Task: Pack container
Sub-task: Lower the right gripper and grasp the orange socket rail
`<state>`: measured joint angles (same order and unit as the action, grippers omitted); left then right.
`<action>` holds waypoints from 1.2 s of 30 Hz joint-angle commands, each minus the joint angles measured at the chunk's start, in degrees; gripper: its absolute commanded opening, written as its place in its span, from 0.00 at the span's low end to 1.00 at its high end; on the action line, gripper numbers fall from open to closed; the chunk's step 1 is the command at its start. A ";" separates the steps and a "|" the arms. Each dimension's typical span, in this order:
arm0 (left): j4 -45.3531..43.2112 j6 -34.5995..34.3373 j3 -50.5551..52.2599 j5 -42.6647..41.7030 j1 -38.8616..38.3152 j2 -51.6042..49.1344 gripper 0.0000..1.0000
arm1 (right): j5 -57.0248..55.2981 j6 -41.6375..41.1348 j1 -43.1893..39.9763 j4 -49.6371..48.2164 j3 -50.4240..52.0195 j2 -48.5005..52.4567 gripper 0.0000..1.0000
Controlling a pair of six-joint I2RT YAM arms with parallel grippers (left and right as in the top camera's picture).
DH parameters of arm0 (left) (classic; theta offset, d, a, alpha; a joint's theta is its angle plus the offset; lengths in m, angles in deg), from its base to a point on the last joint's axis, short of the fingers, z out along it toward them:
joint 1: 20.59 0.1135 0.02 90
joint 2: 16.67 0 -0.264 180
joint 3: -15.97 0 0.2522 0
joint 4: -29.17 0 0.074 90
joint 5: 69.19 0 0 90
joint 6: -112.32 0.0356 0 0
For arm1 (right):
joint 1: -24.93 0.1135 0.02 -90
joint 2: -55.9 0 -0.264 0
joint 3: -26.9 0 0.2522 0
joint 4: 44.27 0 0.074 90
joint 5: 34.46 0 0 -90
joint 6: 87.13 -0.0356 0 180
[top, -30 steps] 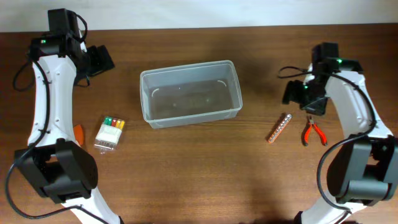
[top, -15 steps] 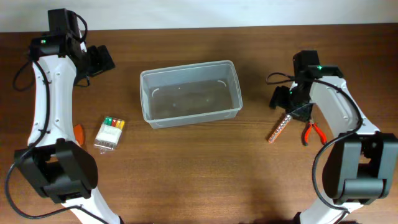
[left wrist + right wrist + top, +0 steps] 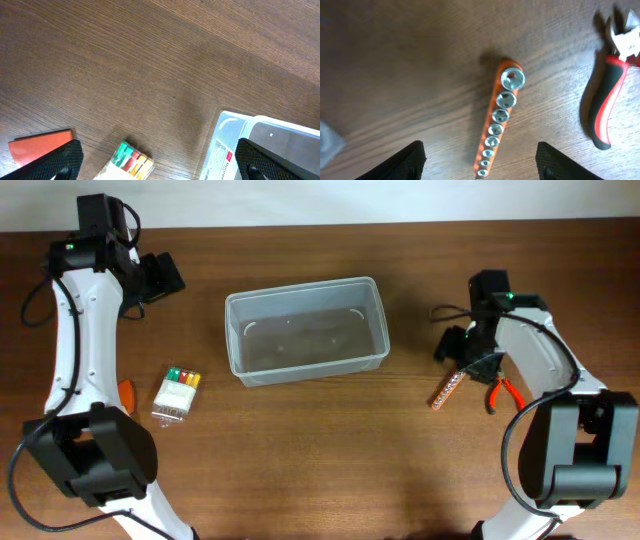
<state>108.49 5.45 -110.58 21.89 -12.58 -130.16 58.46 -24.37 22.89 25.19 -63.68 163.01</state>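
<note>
Here's the container (image 3: 300, 288), a clear plastic tub with rounded corners, sitting upright in the middle of the wooden table (image 3: 320, 470), a little toward the far edge, and nothing is in it. The left wrist camera catches one corner of the tub (image 3: 280, 137), where a white label (image 3: 221, 152) with a red mark runs down the wall, its print too small to read. Out to the left, well apart from the tub, lies a small clear pack of markers (image 3: 177, 393) with green, red, yellow and orange caps, and just beside that sits a flat orange piece (image 3: 126, 394). The left gripper (image 3: 160, 277) hangs high near the far left corner, its black fingers (image 3: 60, 162) spread as wide as they go, with nothing between them. Over on the right, an orange socket rail (image 3: 449, 388) lies at a slant on the wood, its chrome sockets graded from big to small. No size marks can be read on them from the right wrist view. Red-and-black pliers (image 3: 500, 392) rest just beside it, not touching. The right gripper (image 3: 462, 352) hovers over the rail's far end, its fingers (image 3: 405, 162) standing wide on either side of the rail and clear of it, gripping nothing.
</note>
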 commanded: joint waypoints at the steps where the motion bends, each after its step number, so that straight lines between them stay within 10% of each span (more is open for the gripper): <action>1: 0.09 0.26 -0.87 0.24 0.15 0.79 0.99 | -1.20 -1.97 0.11 -1.20 3.15 0.09 0.72; 36: 0.07 0.26 -0.87 0.24 0.15 0.79 0.99 | -1.46 -2.19 0.04 -7.32 9.75 0.72 0.72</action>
<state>108.49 5.45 -110.58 21.91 -12.58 -130.16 57.98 -25.70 22.89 18.22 -54.43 163.01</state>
